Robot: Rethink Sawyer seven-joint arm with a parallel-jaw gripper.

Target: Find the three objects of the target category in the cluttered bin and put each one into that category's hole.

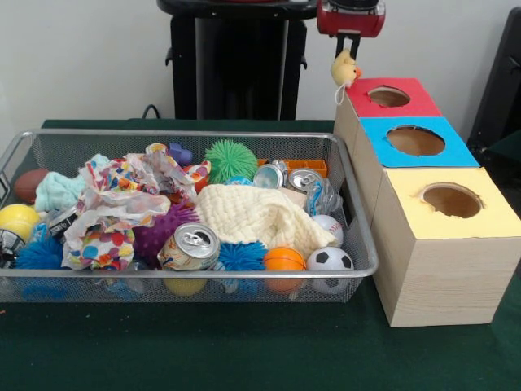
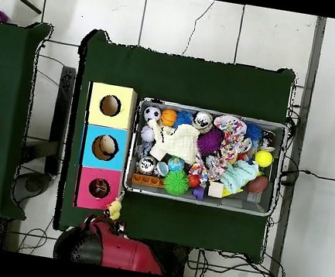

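My hand [image 1: 348, 45] hangs at the upper right of the front view, its two dark fingers pinched on the top of a small yellow plush toy [image 1: 345, 70], which dangles just left of and a little above the red-topped box [image 1: 389, 98]. I judge I am holding it high and by its top so it clears the box's rim and can drop straight through the round hole. It is not yet over the opening; in the overhead view the toy [image 2: 114, 210] sits at the lower edge of the red box [image 2: 98, 189], beside its corner, not above the hole.

Three wooden boxes stand in a row on the green bench [image 1: 244, 350], touching one another: red, then blue [image 1: 415, 140], then yellow [image 1: 452, 199]. From above, the blue and yellow boxes seem to hold something pale inside; the red box's hole looks dark, and I cannot tell what it holds.

The wire bin [image 1: 358, 244] lies just left of the boxes and is crowded: a soccer ball [image 1: 330, 261], an orange ball [image 1: 284, 259], a drink can [image 1: 189, 247], a cream cloth [image 1: 252, 213], a green spiky ball [image 1: 230, 160], crumpled patterned paper [image 1: 122, 204]. Any other plush toy may lie buried beneath these.
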